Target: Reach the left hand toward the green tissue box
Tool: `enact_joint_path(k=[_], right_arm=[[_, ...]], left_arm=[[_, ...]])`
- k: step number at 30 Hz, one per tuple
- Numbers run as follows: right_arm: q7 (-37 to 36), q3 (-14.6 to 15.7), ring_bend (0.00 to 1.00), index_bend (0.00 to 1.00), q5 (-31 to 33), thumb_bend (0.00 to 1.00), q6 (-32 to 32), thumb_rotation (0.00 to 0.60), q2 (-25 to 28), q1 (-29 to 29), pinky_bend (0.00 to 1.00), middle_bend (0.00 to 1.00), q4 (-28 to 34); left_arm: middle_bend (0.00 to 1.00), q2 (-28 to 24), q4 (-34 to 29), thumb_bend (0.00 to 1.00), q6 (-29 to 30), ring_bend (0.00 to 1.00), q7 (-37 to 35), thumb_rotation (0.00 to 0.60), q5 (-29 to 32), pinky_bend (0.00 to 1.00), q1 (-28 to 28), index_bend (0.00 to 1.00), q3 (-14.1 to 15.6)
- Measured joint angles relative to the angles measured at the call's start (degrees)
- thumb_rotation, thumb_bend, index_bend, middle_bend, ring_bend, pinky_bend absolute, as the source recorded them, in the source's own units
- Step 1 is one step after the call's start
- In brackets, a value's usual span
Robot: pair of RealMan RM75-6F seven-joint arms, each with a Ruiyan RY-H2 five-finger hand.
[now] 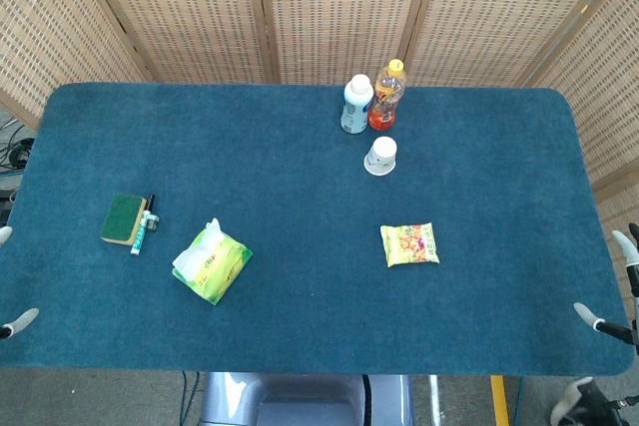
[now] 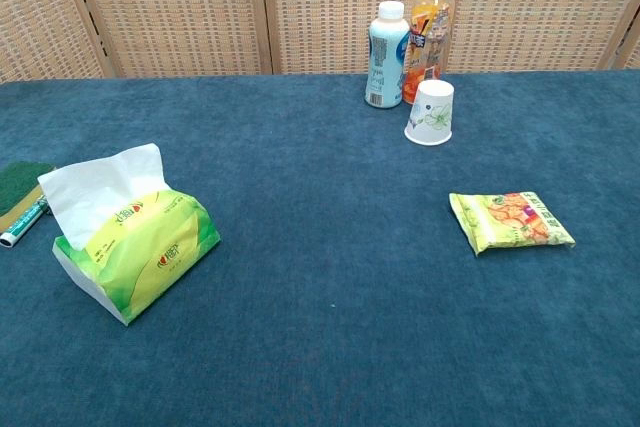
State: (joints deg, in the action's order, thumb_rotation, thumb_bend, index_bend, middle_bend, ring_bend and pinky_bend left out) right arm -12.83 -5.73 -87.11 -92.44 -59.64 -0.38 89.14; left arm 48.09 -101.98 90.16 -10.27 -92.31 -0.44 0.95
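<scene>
The green tissue box [image 1: 212,264] lies on the blue table's front left part, with a white tissue sticking out of its top; the chest view shows the tissue box [image 2: 135,252] close at the left. Only fingertips of my left hand [image 1: 14,324] show at the far left edge of the head view, well to the left of the box, spread apart and holding nothing. At the right edge my right hand [image 1: 611,324] shows with fingers apart, also holding nothing. Neither hand appears in the chest view.
A green sponge [image 1: 124,218] and a marker [image 1: 143,227] lie left of the box. A snack packet [image 1: 409,244] lies right of centre. At the back stand a white bottle [image 1: 356,104], an orange drink bottle [image 1: 387,95] and an upturned paper cup [image 1: 380,156].
</scene>
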Motion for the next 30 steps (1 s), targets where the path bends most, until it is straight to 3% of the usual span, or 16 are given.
enact_joint_path(k=[30], right_arm=[[-0.8,0.0,0.00,0.00,-0.1,0.00,0.1,0.600,0.3,0.0,0.00,0.00,0.1]], left_arm=[[0.00,0.3,0.0,0.09,-3.3,0.00,-0.2,0.600,0.8,0.00,-1.8,0.00,0.0]])
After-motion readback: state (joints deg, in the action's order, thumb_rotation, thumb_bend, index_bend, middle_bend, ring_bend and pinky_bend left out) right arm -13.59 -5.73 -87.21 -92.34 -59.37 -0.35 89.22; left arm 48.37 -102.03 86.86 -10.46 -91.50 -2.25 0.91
